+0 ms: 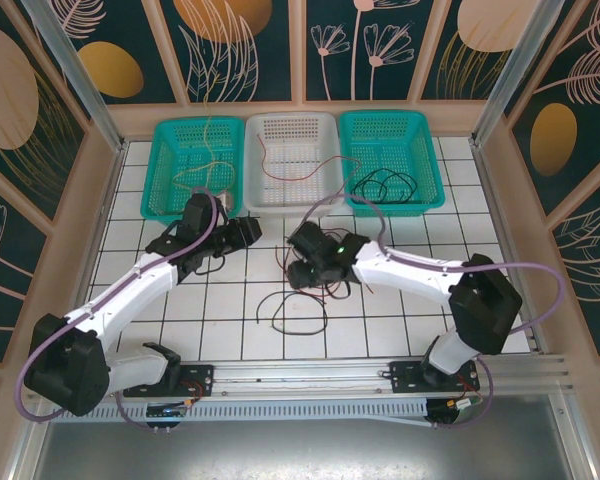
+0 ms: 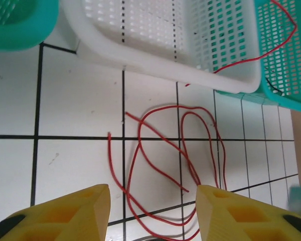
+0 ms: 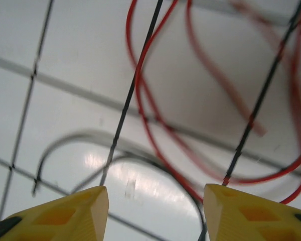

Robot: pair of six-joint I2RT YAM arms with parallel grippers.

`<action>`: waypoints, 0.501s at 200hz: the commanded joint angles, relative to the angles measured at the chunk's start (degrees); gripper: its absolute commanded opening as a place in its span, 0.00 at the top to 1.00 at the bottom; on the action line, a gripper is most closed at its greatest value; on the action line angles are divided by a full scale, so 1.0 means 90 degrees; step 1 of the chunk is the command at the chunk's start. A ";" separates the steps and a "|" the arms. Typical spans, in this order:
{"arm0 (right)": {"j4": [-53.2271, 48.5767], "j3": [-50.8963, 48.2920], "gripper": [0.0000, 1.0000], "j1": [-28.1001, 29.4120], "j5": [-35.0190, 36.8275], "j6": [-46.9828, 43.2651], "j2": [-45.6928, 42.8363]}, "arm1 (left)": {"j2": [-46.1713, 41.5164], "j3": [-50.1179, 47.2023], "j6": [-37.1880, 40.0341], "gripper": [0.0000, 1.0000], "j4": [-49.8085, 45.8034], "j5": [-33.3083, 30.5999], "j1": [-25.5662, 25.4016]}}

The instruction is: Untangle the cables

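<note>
near counter: red cable [image 2: 175, 150] is lying in loose loops on the tiled counter [image 1: 220, 322], crossing over itself, and a black cable [image 3: 70, 136] is curling right beside it
right tool: right tool [image 3: 154, 188] is hovering low over that red/black mess, fingers apart, gripping nothing
left tool: left tool [image 2: 153, 190] is hanging a bit further out, looking down at the red loops, fingers apart too, nothing between them
far end: left basket [image 1: 160, 165] is holding a yellow cable [image 1: 207, 150], white basket [image 1: 293, 128] a second red cable [image 2: 251, 61], right basket [image 1: 422, 140] a black bundle [image 1: 385, 185]
step: imo it's roughly midway. Some cables are sitting sorted, and the tools are lining up on the leftover pair
next move: probably needs one tool closing on a single strand away from the crossings, then lifting slowly so the other one isn't dragging along
</note>
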 commanded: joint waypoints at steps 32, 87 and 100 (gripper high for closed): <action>-0.0316 -0.0075 0.29 0.1837 -0.0772 -0.0031 0.0061 | -0.0122 -0.0258 0.0095 0.50 -0.0362 -0.0004 -0.0009; -0.0908 0.0272 0.38 0.1743 -0.0187 -0.0524 0.1155 | -0.0248 -0.0286 -0.0137 0.50 -0.0314 -0.0092 -0.0009; -0.0921 0.0383 0.50 0.1737 -0.0065 -0.0600 0.1262 | -0.0295 -0.0291 -0.0116 0.50 -0.0342 -0.0112 -0.0009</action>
